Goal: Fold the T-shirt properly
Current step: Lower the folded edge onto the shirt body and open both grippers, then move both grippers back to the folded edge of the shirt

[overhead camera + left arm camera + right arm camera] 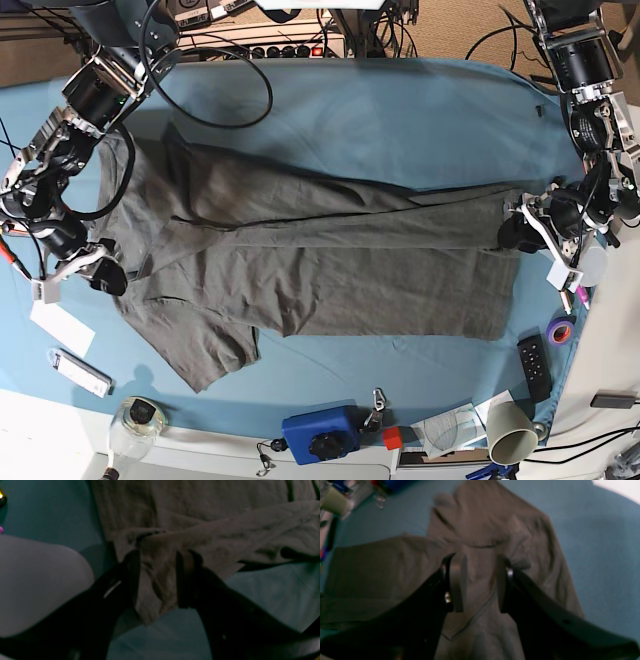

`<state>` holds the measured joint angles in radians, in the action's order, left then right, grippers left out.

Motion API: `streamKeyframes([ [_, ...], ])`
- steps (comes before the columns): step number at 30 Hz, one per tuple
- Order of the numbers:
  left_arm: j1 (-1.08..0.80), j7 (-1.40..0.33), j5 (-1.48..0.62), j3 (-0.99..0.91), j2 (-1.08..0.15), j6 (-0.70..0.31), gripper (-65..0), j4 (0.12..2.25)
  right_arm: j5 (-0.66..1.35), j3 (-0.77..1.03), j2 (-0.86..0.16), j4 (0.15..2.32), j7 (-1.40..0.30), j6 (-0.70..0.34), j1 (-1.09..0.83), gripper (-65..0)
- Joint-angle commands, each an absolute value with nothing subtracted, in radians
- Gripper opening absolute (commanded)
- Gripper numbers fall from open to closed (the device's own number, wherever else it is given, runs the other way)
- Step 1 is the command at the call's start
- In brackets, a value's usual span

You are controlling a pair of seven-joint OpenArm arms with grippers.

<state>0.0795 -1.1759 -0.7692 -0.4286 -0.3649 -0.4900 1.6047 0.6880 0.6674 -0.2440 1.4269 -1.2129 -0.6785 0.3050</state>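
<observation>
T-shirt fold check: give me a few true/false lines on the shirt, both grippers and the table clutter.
1. The T-shirt hangs in the air clear of the table. False: it lies on the blue table cloth.
2. The left gripper has its jaws apart with no shirt fabric between them. True.
3. The right gripper is clamped shut on a sleeve. False: its jaws stand apart above the shirt.
4. A fold line runs across the shirt from side to side in the base view. True.
5. The blue box sits on the shirt. False: it sits off it, near the table's front edge.
</observation>
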Motion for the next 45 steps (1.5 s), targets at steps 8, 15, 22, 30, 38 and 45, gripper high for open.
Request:
streamKeyframes([
  [8,-0.005,-1.19,-0.784,-0.446,-0.38,-0.464,-40.9,1.778,0.804,0.755,-0.261,1.445,-1.301,-0.683,0.32,-45.2],
  [15,-0.181,-1.182,-0.785,-0.556,-0.379,-0.464,-40.9,1.954,0.937,0.9,-0.264,1.446,-1.393,-0.683,0.207,-45.2],
  [22,-0.329,-1.182,-0.883,-0.786,-0.379,-0.469,-40.9,2.111,1.041,0.944,-0.263,1.534,-1.396,-0.683,0.029,-45.2],
  [30,-0.459,-1.182,-0.903,-0.921,-0.357,-0.469,-40.9,2.211,1.016,0.975,-0.263,1.757,-1.396,-0.683,-0.21,-45.2],
  [38,-0.488,-1.182,-0.929,-0.921,-0.267,-0.469,-40.9,2.211,1.048,1.002,-0.264,1.757,-1.396,-0.698,-0.355,-36.7],
  [45,-0.488,-1.182,-0.929,-0.921,-0.251,-0.469,-40.9,2.211,1.047,1.002,-0.263,1.755,-1.332,-0.665,-0.366,-36.4],
])
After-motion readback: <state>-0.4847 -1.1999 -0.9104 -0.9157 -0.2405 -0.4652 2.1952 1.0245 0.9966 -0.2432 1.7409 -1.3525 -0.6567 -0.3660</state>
